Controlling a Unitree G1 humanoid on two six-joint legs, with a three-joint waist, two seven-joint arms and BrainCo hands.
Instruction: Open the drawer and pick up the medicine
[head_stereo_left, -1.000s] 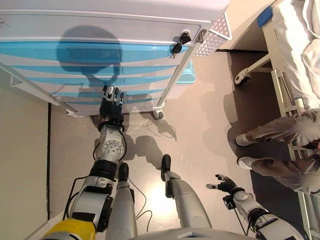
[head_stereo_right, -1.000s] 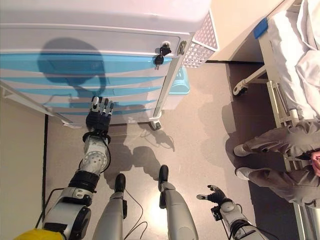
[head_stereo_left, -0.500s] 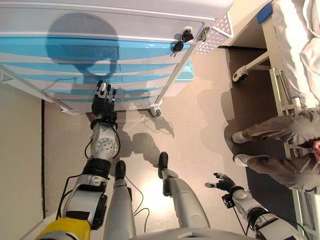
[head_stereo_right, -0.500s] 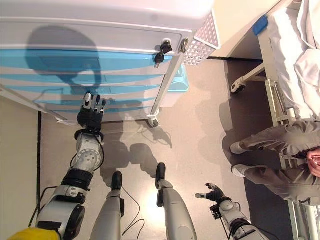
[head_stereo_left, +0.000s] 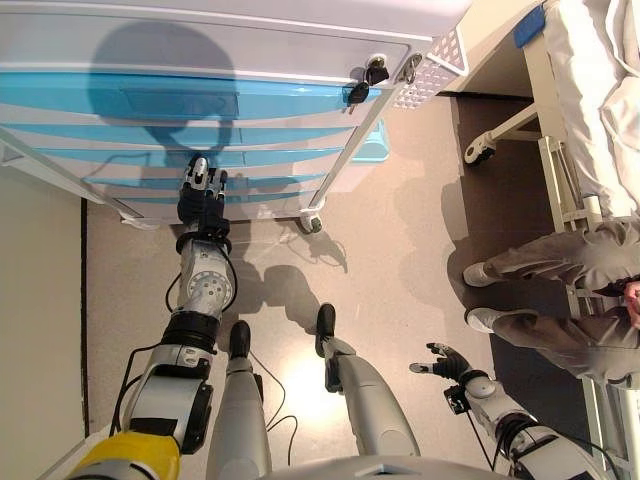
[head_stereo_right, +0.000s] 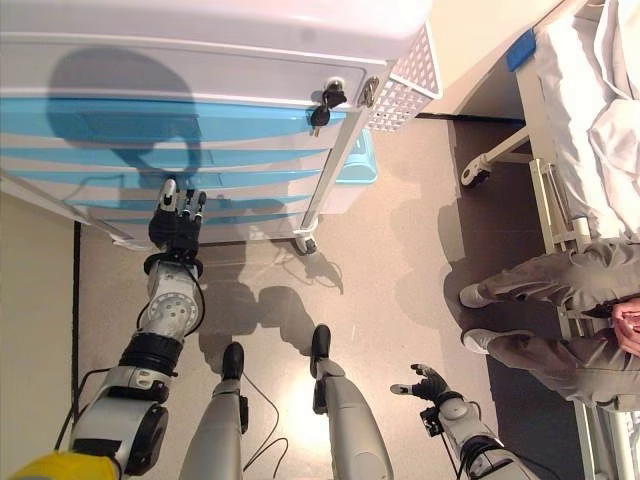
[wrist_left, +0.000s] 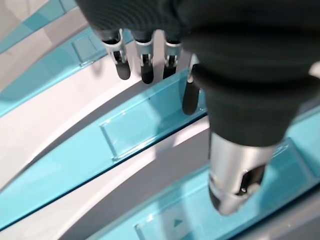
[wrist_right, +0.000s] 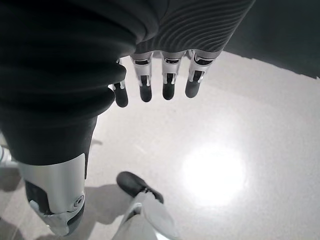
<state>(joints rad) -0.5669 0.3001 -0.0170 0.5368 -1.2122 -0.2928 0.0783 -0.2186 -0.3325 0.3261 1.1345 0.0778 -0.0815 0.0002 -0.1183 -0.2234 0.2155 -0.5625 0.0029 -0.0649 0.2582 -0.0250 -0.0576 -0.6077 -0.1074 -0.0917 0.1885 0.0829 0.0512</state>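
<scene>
The cart has a white top and several shut blue drawer fronts. No medicine shows in any view. My left hand reaches out to the lower drawers, with its fingers straight and open. They hover just short of a blue drawer front with a clear label holder and hold nothing. My right hand hangs low at the right, open above the bare floor.
Keys hang from the lock at the top drawer's right end. A white mesh basket is fixed to the cart's right side, with a blue bin under it. A bed and a seated person's legs are at the right.
My left hand has moved a little left and closer to the lower drawers. The right hand has stayed where it was.
</scene>
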